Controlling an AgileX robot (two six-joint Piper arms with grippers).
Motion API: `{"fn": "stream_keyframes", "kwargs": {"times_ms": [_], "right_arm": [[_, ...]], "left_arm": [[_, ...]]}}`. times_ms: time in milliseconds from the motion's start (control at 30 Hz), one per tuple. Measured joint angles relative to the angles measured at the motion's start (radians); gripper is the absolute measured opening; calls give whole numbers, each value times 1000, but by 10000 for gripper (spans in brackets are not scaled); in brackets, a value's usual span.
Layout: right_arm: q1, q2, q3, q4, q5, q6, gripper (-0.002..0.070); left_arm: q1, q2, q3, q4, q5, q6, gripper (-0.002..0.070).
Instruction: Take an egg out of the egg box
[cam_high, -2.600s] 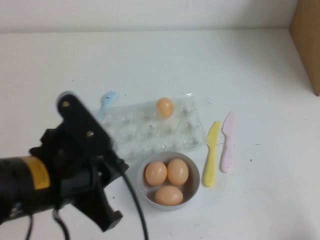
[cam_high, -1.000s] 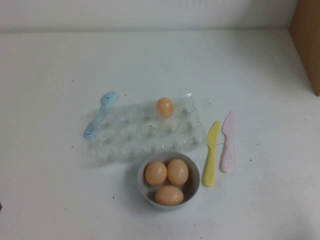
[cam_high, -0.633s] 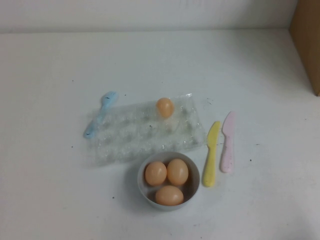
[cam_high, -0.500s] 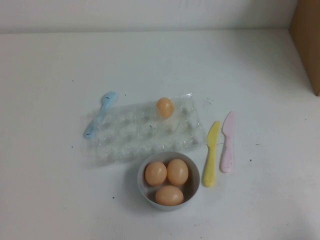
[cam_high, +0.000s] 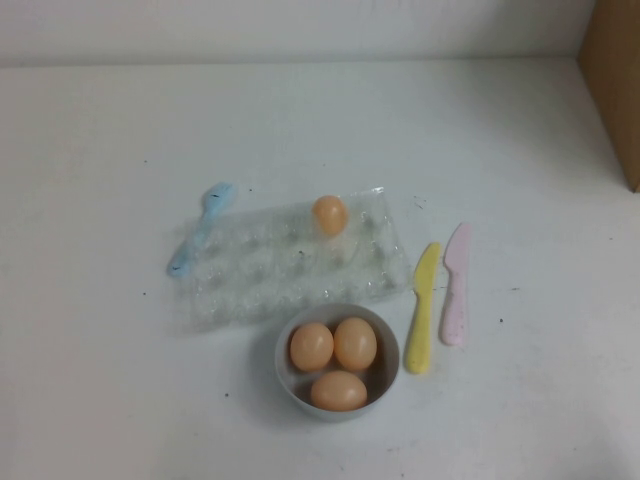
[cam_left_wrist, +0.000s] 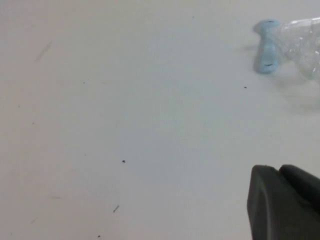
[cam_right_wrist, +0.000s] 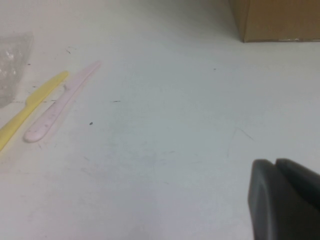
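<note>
The left gripper (cam_left_wrist: 285, 200) showed only as a dark corner of its body in its wrist view, above bare table, holding and touching nothing; whether its fingers were apart or together could not be told. The right gripper (cam_right_wrist: 285, 197) appeared the same way in its own wrist view, a dark block over bare table, its finger state likewise not visible. Neither arm appeared in the high view.

Around the left gripper the table (cam_high: 100, 380) lay open, with the blue spoon (cam_left_wrist: 267, 47) and an edge of the egg box (cam_left_wrist: 305, 45) well away. Near the right gripper's side lay the pink knife (cam_right_wrist: 60, 102) and the yellow knife (cam_right_wrist: 30, 107) side by side, with a brown box (cam_right_wrist: 275, 20) at the far edge.

In the high view the egg (cam_high: 330, 215) sat in a cup along the far row of the egg box (cam_high: 260, 275). The bowl (cam_high: 385, 375), just in front of the box, held three eggs (cam_high: 335, 362).
</note>
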Motion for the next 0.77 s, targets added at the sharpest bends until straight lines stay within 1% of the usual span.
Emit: {"fn": "stream_keyframes", "kwargs": {"times_ms": [233,767], "right_arm": [[0,0,0,0,0,0,-17],[0,0,0,0,0,0,-17]], "left_arm": [[-63,0,0,-9,8,34,-3],[-67,0,0,-10,9,35,-3]]}}
